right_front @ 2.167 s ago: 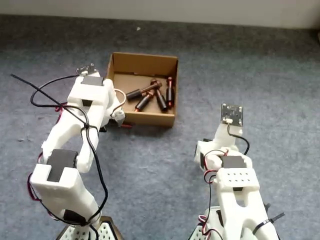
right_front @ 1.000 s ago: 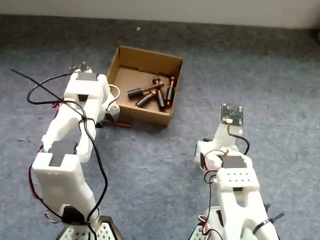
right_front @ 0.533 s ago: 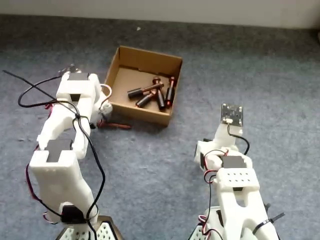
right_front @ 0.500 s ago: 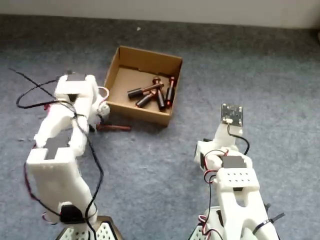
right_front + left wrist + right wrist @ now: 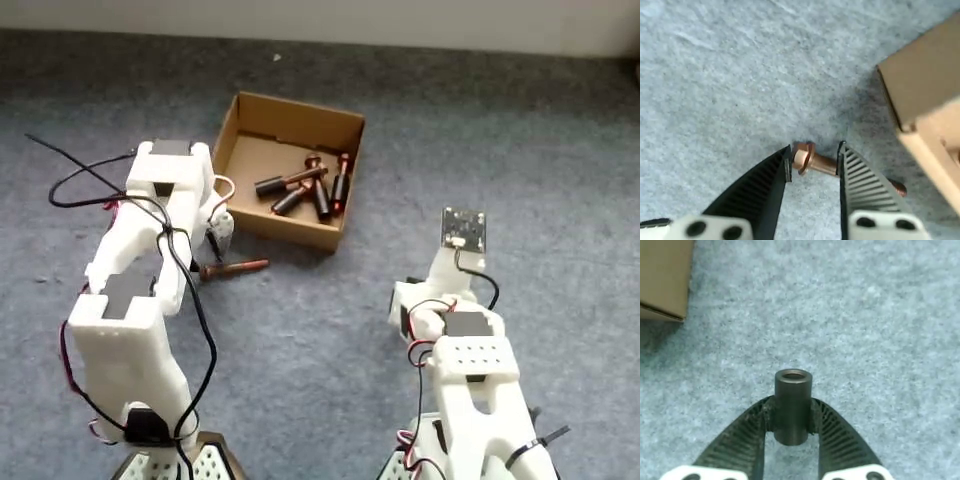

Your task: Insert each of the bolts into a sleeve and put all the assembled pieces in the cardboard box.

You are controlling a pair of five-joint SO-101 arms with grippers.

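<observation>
Left gripper [image 5: 815,149]: spread and low over the worktop [image 5: 500,130]; nothing is pinched. The head of the bolt [image 5: 804,158] is seen between the jaws, while its shank passes under one finger and out beyond it.
Right gripper [image 5: 792,416]: pressed onto a dark sleeve [image 5: 793,390], which is held with its open bore facing away from the wrist, towards the far side of the worktop.
Bolt position: flat on the worktop, left of centre, near the near wall of the cardboard box [image 5: 290,232] but apart from it.
Box: set towards the far edge of the worktop; several assembled pieces [image 5: 320,195] are lying inside.
Step in hand: pick-up of the loose bolt; insertion is not yet done.
Next move: the bolt appears to lie roughly along the closing line of the jaws, so a wrist turn or shift is judged necessary for the shank to be taken crosswise. Thereafter the bolt tip must be lined up with the sleeve bore.
Risk: the bolt may be pushed or rolled towards the box if closed upon as it lies.
</observation>
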